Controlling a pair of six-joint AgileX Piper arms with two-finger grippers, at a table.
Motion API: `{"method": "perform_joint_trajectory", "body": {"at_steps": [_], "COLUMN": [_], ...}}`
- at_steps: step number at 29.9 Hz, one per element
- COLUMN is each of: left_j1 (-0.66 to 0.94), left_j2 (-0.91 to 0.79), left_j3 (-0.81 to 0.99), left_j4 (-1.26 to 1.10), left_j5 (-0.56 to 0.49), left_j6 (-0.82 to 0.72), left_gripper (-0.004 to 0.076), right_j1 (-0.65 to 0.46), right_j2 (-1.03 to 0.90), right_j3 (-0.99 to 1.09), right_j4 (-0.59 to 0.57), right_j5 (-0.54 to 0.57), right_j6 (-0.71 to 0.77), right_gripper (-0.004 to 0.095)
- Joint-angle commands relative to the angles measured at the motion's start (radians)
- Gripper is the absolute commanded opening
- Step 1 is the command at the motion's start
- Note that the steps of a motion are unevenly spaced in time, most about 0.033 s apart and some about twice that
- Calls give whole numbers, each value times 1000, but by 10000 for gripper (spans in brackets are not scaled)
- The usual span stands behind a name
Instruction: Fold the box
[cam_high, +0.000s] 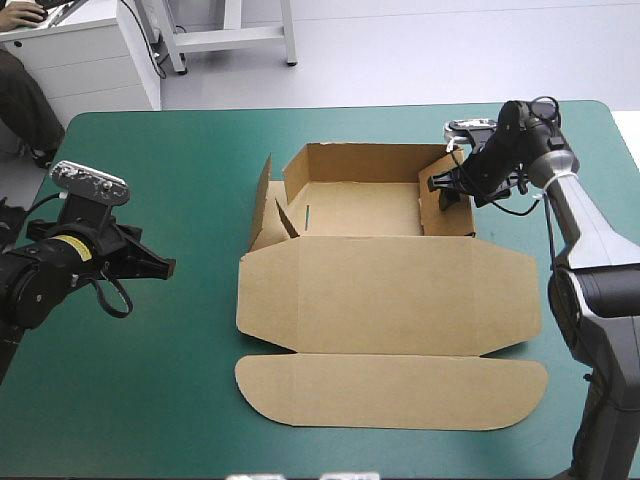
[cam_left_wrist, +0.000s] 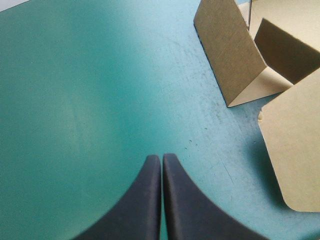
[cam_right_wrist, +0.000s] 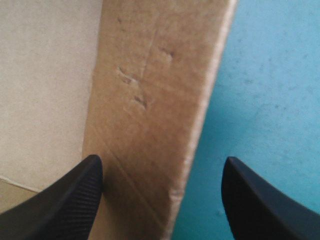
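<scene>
Inspection finds no legible text, label, brand, number or sign in any view. The brown box (cam_high: 385, 290) shows plain, unprinted board on every visible face. The counter (cam_high: 150, 380) has a plain teal-green cover. A yellow band (cam_high: 72, 247) on the left arm is too small to read.

Brown box (cam_high: 390, 290): open tray mid-table, lid flat.
</scene>
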Motion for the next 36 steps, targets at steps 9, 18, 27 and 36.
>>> {"method": "perform_joint_trajectory", "body": {"at_steps": [9, 18, 27, 36], "left_j1": [0, 0, 0, 0], "left_j2": [-13, -10, 20, 92], "left_j3": [-24, -24, -24, -24], "left_j4": [-3, -3, 4, 7], "left_j5": [-60, -85, -87, -163], "left_j6": [-12, -12, -9, -16], "left_gripper": [-8, -8, -8, 0], "right_j1": [-2, -2, -52, -199], "right_j2": [-19, -19, -132, -334], "right_j3": [-26, -77, -109, -104], "right_j4": [21, 8, 61, 114], "right_j5": [-31, 9, 23, 23], "right_j6": [-9, -22, -75, -125], "right_gripper": [208, -20, -20, -20]}}
